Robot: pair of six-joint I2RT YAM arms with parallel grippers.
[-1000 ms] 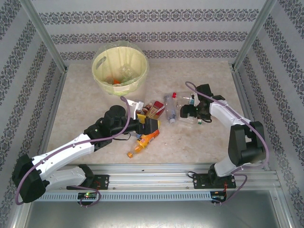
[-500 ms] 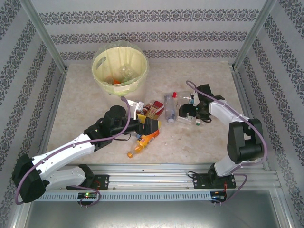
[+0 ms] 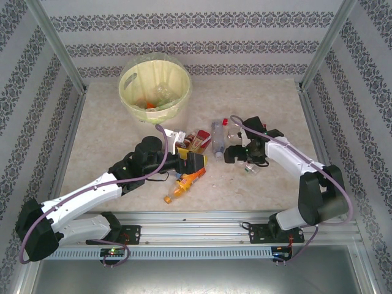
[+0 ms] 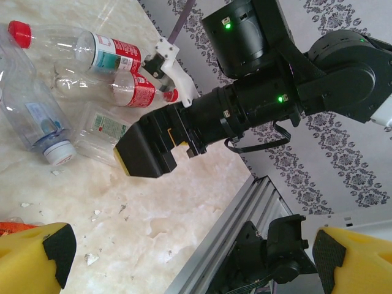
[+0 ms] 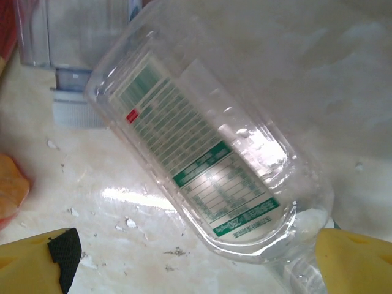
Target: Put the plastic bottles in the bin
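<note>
A: Overhead view, and the bin [image 3: 153, 115] sits far left on the worktop [image 3: 104, 141] with its yellow liner in. A few bottles are down inside it, one orange, some clear

B: The rest of the pile starts right beside it, around the middle of the worktop. What's the right hand [image 5: 196, 260] doing?

A: Fingers spread wide, one yellow pad in each bottom corner of its own camera. The clear bottle with the green label [image 5: 202, 171] lies flat on the marble right in front, one end down between the fingertips. Whether a pad touches it I can't tell, but nothing's clamped

B: Just left of that one I've got the blue-labelled bottle [image 4: 33, 119], white cap, on its side

A: Yes, and further left two red-labelled bottles [image 4: 107, 52] side by side, one with a red cap

B: And the left hand [image 3: 191, 162]?

A: Released as well, pads far apart, nothing between them. It's at the left edge of the pile, facing the right hand across it

B: The orange bottle [image 3: 182, 184]?

A: Lying on the worktop just on the near side of the left hand, untouched
</note>
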